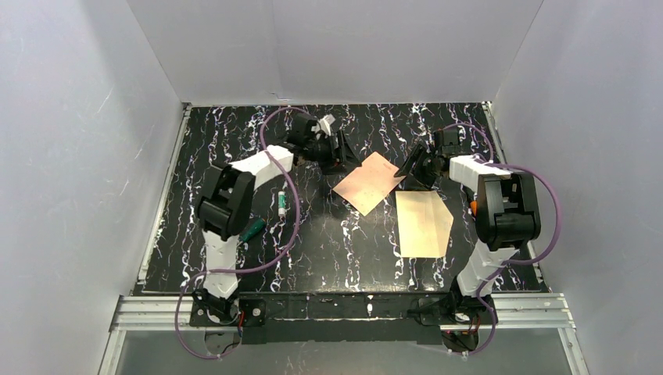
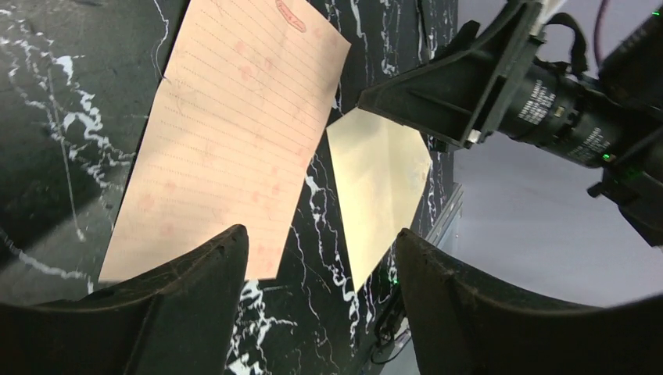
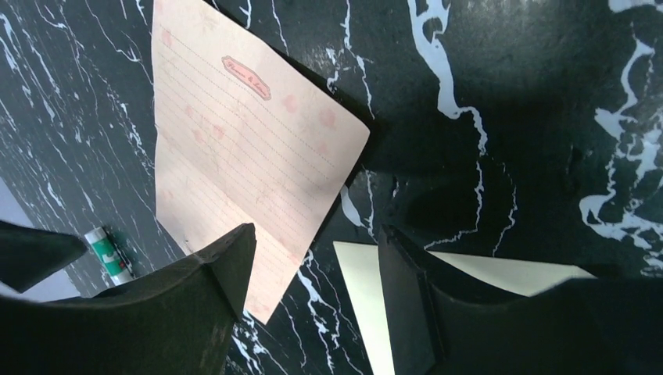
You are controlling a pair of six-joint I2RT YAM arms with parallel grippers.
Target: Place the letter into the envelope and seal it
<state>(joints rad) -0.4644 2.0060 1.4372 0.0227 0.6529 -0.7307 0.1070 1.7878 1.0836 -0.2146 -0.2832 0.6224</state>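
The letter (image 1: 367,182) is a pale pink, faintly lined sheet lying flat and skewed at the table's middle back. It also shows in the left wrist view (image 2: 227,141) and the right wrist view (image 3: 250,148). The envelope (image 1: 423,223) is a pale sheet with a pointed flap on its right side, lying flat just right of the letter; it also shows in both wrist views (image 2: 379,183) (image 3: 367,305). My left gripper (image 1: 338,156) (image 2: 319,234) hovers open and empty at the letter's far left edge. My right gripper (image 1: 414,168) (image 3: 317,234) is open and empty above the gap between letter and envelope.
A white and green glue stick (image 1: 281,203) (image 3: 108,254) and a green pen-like object (image 1: 252,230) lie on the black marbled table (image 1: 328,258) near the left arm. White walls enclose the table on three sides.
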